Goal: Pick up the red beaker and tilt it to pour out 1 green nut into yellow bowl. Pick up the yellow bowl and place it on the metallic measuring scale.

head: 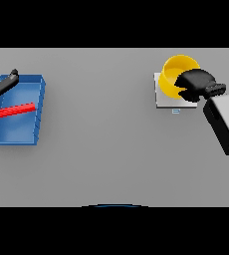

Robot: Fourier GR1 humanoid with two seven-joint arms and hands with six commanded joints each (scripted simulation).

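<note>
- The round yellow bowl (175, 74) sits on the flat, square metallic measuring scale (162, 99), at the far right of the grey table (111, 149). It covers most of the scale's plate; the scale's near edge and left edge show beside it.
- A small pale display mark (175, 111) lies at the scale's near edge, just below the bowl.
- The right hand (196, 83) is at the bowl's right rim, its dark fingers curled over the rim and partly covering the bowl's right side. The hand appears to be gripping the bowl's edge.
- The right arm (226, 119), white and grey, runs from the right edge of the scene up and left to that hand.
- At the far left lies a shallow blue rectangular tray (37, 99), well apart from the bowl and scale.
- Inside the tray lies a long red object (14, 110), flat and tilted slightly, its right end farther than its left. Its exact form is hard to tell; it looks like a bar.
- The left hand (2, 83) shows at the far left corner of the tray, over its far left rim, with fingers spread loosely and holding nothing.
</note>
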